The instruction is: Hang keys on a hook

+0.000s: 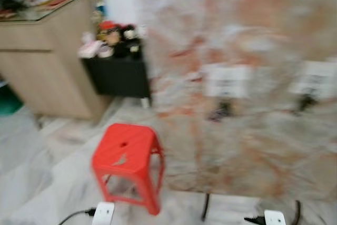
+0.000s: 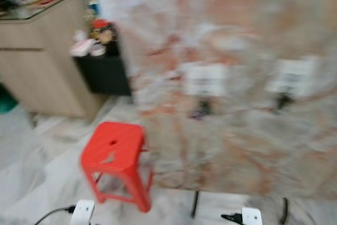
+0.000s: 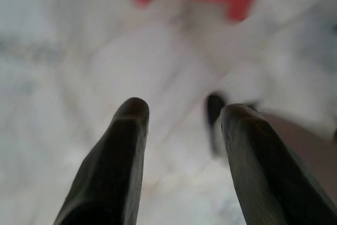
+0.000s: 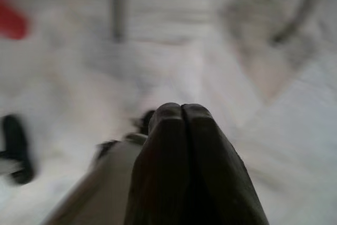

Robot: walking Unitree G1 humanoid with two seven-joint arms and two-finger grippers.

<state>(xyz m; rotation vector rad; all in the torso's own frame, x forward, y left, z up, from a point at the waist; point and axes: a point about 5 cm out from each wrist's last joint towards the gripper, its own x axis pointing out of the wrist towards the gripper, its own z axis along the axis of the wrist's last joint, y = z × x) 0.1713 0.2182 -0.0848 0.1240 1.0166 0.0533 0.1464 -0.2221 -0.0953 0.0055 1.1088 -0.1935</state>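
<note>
Marble panel [image 1: 247, 146] upright, blurred | left gripper [image 3: 181, 110] fingers released | right gripper [image 4: 181, 110] fingers clenched

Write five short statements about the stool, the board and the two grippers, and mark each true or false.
1. The stool is red. True.
2. The stool stands to the robot's right of the marbled board. False: it stands to the left, by the board's lower left corner.
3. The left gripper has its fingers apart. True.
4. The right gripper is wide open. False: its fingers are pressed together.
5. Two white hook plates sit on the board. True, though blurred.
</note>
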